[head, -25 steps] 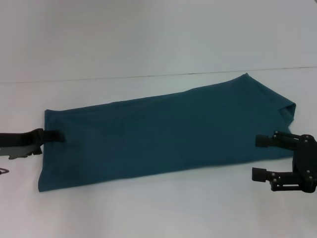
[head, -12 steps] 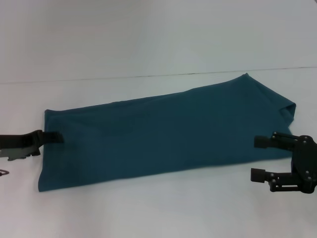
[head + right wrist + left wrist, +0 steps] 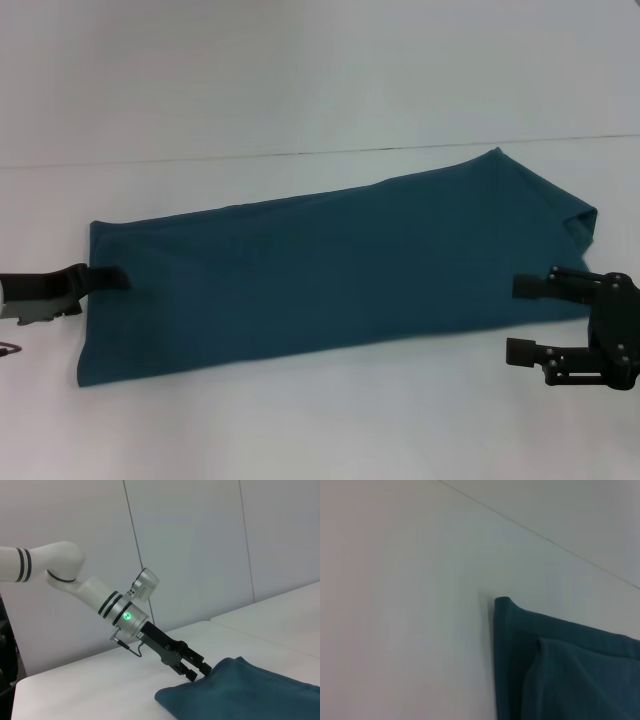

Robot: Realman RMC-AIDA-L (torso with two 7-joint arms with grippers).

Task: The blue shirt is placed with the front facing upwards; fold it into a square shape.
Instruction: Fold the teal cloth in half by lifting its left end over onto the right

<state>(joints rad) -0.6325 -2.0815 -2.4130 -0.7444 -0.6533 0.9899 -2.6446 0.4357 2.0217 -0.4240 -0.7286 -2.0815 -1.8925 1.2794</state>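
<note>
The blue shirt (image 3: 340,260) lies on the white table as a long folded strip, running from low on the left to higher on the right; no lettering shows. My left gripper (image 3: 110,279) rests at the middle of the strip's left end, its tip overlapping the cloth edge. In the right wrist view the left gripper (image 3: 197,670) sits right at the edge of the shirt (image 3: 240,690). My right gripper (image 3: 525,318) is open at the strip's right end, one finger over the cloth edge and the other over bare table. The left wrist view shows a folded corner of the shirt (image 3: 570,670).
The white table (image 3: 300,420) stretches around the shirt, with a thin seam line (image 3: 300,153) across it behind the cloth. A pale panelled wall (image 3: 200,540) stands behind the left arm (image 3: 100,600).
The left gripper has sunk slightly at the left end. The right gripper has not moved. The shirt has not moved.
</note>
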